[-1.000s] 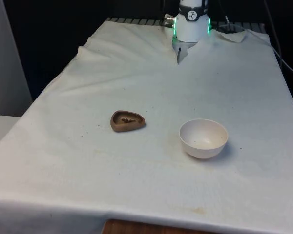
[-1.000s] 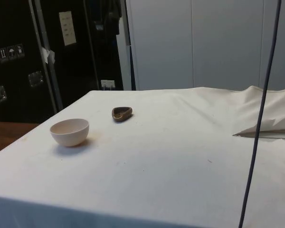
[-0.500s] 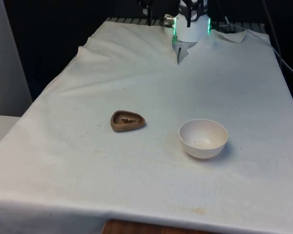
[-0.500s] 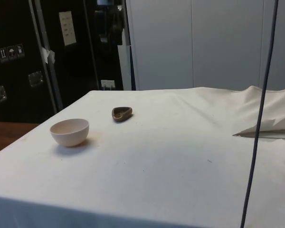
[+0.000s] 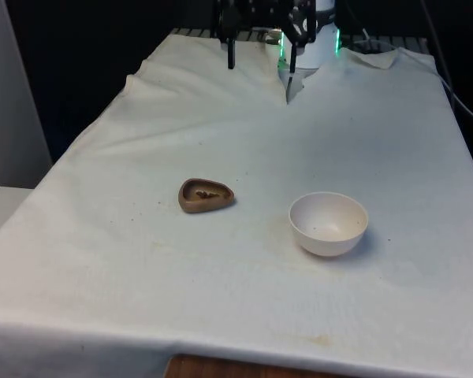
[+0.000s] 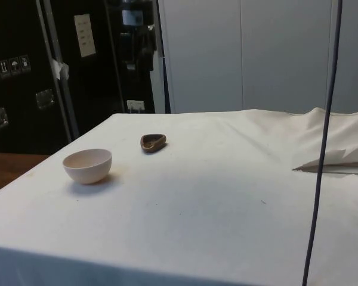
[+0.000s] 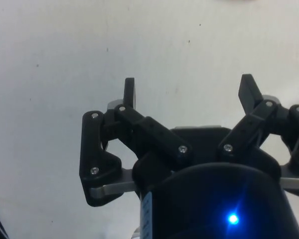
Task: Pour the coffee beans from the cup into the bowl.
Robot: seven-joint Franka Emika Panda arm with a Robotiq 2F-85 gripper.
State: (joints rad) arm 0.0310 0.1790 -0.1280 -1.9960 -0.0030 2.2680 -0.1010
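The gripper [image 5: 261, 61] hangs spread wide and empty above the cloth's [image 5: 221, 299] far end. The brown cup [image 5: 206, 195] sits mid-table, well apart from the white bowl [image 5: 329, 224]; the front view reveals coffee beans [image 5: 206, 193] inside it

The cup [image 5: 206, 195] lies on the cloth [image 5: 221, 126] to the front view's left of the bowl [image 5: 329, 224], apparently apart.

Front view: fixed, looks lengthwise down table [image 5: 142, 260] toward my far end, high angle, mid-distance. Side view: fixed, low beside table, faces across cloth toward dark cabinets [image 6: 24, 71]. Both share cup [image 5: 206, 195], bowl [image 5: 329, 223]. Wrist view: rides above my gripper [image 7: 188, 94], looks down close on bare cloth.
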